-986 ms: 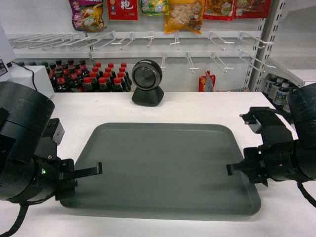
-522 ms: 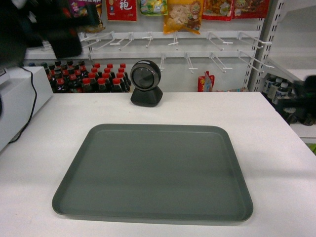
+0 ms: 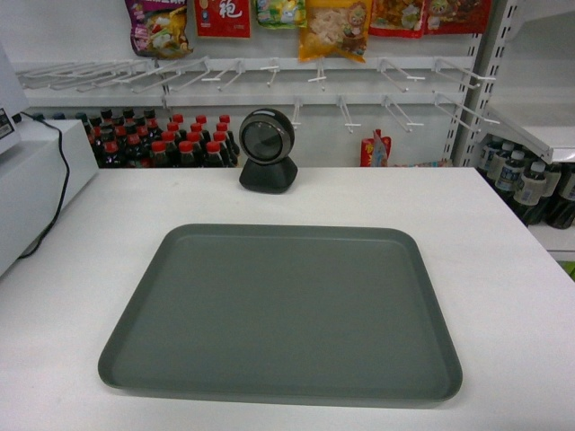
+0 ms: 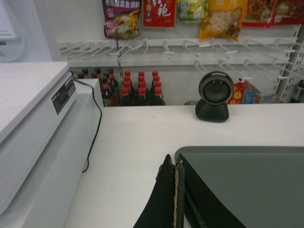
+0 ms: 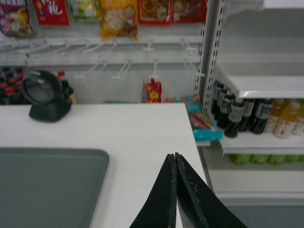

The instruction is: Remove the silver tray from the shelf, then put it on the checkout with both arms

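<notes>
Head view: flat matte grey-green rectangular tray (image 3: 283,310) lying centre frame on the broad white counter (image 3: 503,242).
My left gripper (image 4: 176,164) and right gripper (image 5: 175,159): jaws pressed together, empty, beside the tray's corners.

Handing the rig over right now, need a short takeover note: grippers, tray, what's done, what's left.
Left gripper: shut, empty, above the counter beside the tray's near-left corner.
Right gripper: shut, empty, over bare counter right of the tray.
Neither arm shows in the head view.
Grey-green tray: lies flat and empty on the checkout, in front of the black scanner.
Done: tray is on the checkout, both grippers free of it.
Left: nothing apparent for the tray; perhaps just park the arms.
</notes>
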